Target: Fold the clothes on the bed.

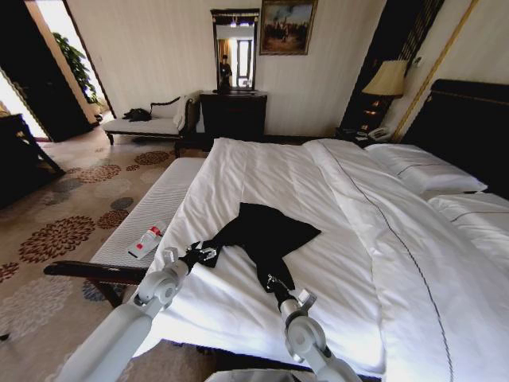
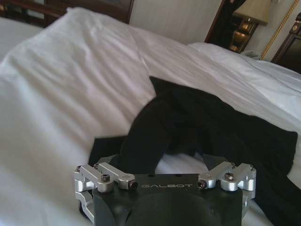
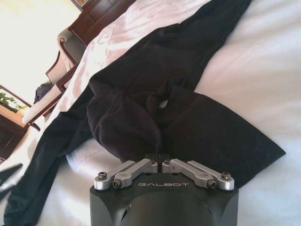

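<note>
Two grippers work the black T-shirt (image 1: pixel 262 235), which lies crumpled on the white duvet (image 1: pixel 262 175) near the foot of the bed (image 1: pixel 469 119). Our left gripper (image 1: pixel 200 255) sits at the shirt's left corner, with fabric bunched between its spread linkages, but it is open and not gripping; our right gripper (image 1: pixel 274 280) is clamped shut on the near hem. Risk: uneven pulling could twist the cloth or snag the duvet.

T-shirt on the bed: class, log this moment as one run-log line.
T-shirt: crumpled, unfolded on bed | left gripper: open at T-shirt's near-left edge | right gripper: shut on near end
</note>
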Motion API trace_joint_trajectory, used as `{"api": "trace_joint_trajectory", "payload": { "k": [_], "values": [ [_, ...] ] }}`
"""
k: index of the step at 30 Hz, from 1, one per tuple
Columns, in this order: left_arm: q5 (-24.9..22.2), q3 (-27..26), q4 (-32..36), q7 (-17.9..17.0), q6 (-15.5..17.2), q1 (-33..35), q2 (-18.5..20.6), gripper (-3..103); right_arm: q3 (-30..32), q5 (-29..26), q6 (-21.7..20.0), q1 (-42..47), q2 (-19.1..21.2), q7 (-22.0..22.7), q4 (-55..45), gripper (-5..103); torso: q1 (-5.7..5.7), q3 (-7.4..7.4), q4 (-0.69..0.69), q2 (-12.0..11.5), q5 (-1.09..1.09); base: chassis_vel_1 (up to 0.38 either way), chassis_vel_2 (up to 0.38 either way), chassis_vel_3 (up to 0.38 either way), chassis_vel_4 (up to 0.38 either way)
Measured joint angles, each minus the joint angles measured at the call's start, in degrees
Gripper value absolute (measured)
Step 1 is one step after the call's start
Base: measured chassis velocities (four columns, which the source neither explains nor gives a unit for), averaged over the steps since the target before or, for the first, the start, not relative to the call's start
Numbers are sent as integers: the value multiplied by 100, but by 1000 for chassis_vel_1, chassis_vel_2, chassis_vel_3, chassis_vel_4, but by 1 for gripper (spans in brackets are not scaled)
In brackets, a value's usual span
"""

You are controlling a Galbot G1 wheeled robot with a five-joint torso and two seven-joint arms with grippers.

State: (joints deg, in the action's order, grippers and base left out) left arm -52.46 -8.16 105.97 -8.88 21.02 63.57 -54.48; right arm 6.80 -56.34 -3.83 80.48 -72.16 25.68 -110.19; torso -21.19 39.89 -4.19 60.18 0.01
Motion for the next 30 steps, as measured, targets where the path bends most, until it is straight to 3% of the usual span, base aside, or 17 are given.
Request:
{"api": "trace_joint_trajectory", "payload": {
  "k": [8,12,18,30],
  "values": [
    [1,70,-166,-154,8,88,-307,100,52,-9,-5,31,43,20,-15,0,0,0,-1,1,-1,0,0,0,0],
    [-149,-275,156,-137,47,297,-255,100,69,-10,-8,42,40,25,-20,0,0,-1,0,1,0,0,0,0,0],
    [-366,-515,132,-131,22,218,-335,100,65,-10,-10,10,45,36,11,0,0,-1,-1,1,0,0,0,0,0],
    [-271,-363,-261,-131,9,147,-484,102,42,-9,-15,-15,89,50,47,0,0,0,-1,1,-1,0,0,0,0]
  ]
}}
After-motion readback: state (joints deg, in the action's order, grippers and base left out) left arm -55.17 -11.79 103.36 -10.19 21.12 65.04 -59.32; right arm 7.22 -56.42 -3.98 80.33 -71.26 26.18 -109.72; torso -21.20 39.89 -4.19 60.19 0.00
